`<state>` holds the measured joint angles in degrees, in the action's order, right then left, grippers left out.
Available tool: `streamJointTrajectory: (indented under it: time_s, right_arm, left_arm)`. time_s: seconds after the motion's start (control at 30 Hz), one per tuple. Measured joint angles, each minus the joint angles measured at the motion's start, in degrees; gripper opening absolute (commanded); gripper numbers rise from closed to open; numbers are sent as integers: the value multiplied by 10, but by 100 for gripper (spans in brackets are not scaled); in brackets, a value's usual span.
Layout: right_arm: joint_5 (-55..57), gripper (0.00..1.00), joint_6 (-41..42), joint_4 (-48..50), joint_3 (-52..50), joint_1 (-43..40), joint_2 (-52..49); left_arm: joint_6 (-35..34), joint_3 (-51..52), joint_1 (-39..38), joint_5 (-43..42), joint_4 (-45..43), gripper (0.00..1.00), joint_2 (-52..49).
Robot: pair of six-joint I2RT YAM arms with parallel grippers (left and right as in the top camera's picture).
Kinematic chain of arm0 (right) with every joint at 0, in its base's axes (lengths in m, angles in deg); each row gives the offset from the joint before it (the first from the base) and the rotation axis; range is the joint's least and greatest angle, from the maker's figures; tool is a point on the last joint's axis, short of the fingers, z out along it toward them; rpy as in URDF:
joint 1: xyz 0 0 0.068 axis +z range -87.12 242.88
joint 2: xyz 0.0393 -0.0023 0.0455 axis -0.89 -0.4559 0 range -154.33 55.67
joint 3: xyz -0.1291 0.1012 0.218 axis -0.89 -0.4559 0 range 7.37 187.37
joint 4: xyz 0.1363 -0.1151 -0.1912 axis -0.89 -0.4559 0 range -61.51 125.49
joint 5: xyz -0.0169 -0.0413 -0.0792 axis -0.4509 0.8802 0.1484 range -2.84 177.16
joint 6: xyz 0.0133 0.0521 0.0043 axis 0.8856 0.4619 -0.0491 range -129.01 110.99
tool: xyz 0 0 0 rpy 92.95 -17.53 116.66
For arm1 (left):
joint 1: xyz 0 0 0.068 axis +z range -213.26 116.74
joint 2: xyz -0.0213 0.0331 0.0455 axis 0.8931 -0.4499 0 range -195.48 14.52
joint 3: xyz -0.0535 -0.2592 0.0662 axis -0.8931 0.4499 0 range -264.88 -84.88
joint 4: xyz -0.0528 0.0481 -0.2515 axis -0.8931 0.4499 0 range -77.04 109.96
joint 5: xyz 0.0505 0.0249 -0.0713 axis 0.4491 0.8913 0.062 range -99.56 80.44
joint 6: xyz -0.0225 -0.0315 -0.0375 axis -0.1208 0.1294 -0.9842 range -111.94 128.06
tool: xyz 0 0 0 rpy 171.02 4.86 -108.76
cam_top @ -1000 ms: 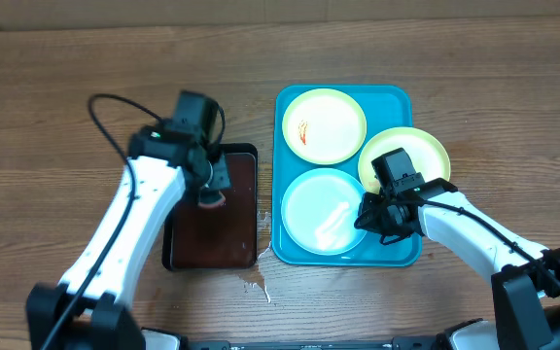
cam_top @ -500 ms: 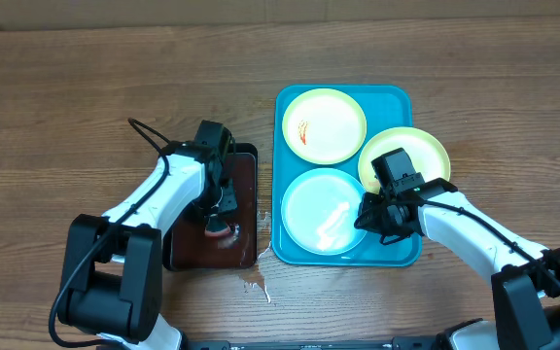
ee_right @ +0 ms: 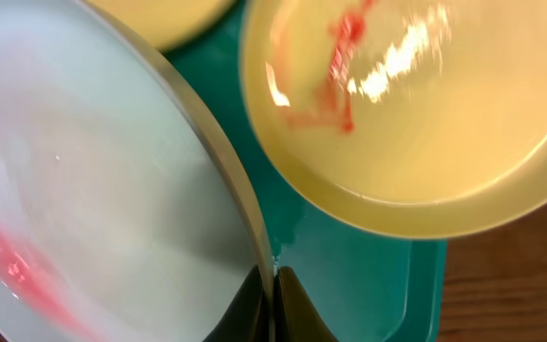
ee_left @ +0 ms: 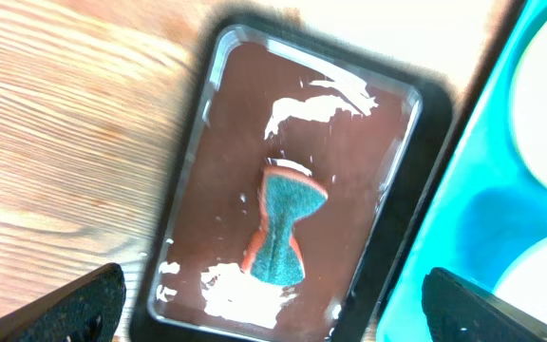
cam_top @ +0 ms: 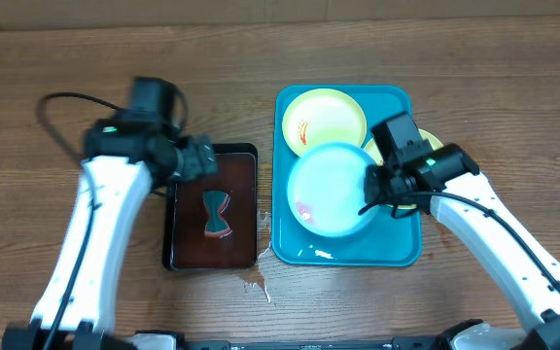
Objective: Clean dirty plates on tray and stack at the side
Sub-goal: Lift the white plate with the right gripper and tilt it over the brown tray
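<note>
The right gripper (cam_top: 375,187) clamps the rim of one plate (cam_top: 329,190) over the tray (cam_top: 397,255). Left of the tray, the left gripper (cam_top: 200,158) is spread wide above the sponge (cam_top: 216,214).

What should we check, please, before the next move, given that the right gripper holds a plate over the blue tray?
1. Right gripper shut on the rim of the held plate: ok.
2. Held plate raised and tilted over the blue tray: ok.
3. Held plate clean: not ok, a red smear shows on its face.
4. Left gripper open and empty, ready to grasp: ok.
5. Sponge lying free in the brown tray, nothing on top of it: ok.
6. Rear plate clean: not ok, orange marks near its left edge.
</note>
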<state>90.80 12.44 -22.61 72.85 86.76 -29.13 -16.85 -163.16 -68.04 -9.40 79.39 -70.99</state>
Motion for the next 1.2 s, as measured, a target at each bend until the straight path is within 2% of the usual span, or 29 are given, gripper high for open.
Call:
streamJointTrajectory:
  time_s: [0.23,0.47,0.7,0.8,1.2]
  right_arm:
    - [83,4,-51,8,106,110,1]
    - [153,4,-63,108,112,238,-14]
    - [212,4,-60,156,115,304,-118]
    - [264,4,-50,155,115,325,-150]
    - [539,4,-43,161,117,457,-149]
  left_arm:
    - [0,-67,74,1,53,100,75]
    - [0,-70,109,1,58,100,127]
    - [0,-70,109,1,73,100,143]
    - [0,-70,109,2,78,100,143]
    - [0,-70,109,23,84,100,143]
